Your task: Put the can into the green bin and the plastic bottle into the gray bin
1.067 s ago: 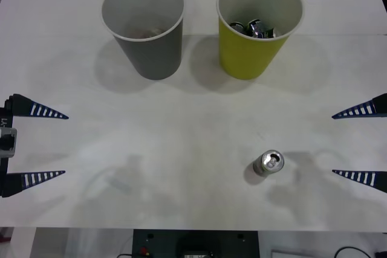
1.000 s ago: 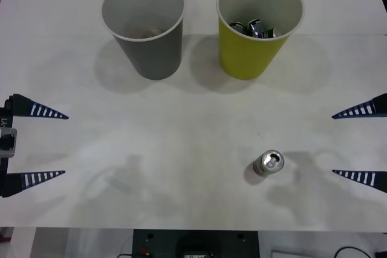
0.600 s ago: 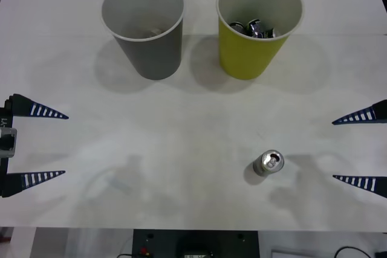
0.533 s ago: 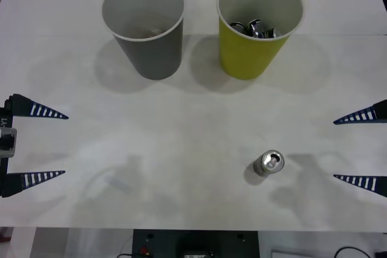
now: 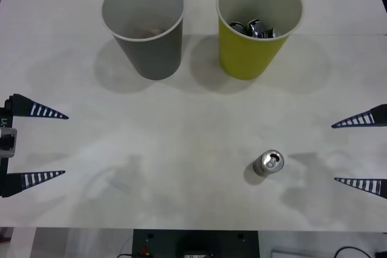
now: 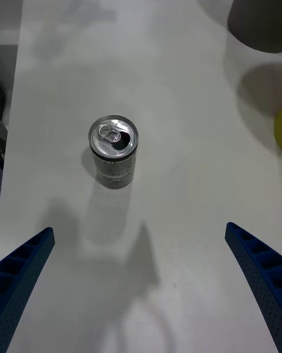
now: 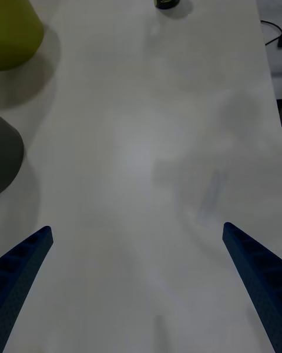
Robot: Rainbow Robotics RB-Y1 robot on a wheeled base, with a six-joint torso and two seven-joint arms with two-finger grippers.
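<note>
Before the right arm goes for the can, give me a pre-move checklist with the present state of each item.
1. The can stands upright on the table, nothing touching it: ok.
2. Right gripper open, fingers spread wider than the can: ok.
3. Can lies ahead between the right fingers in the right wrist view: ok.
4. Green bin upright with its mouth open; it already holds crushed cans but shows room: ok.
5. Left gripper open at the table's left edge, away from the can: ok.
6. Plastic bottle located for the gray bin: cannot tell.
</note>
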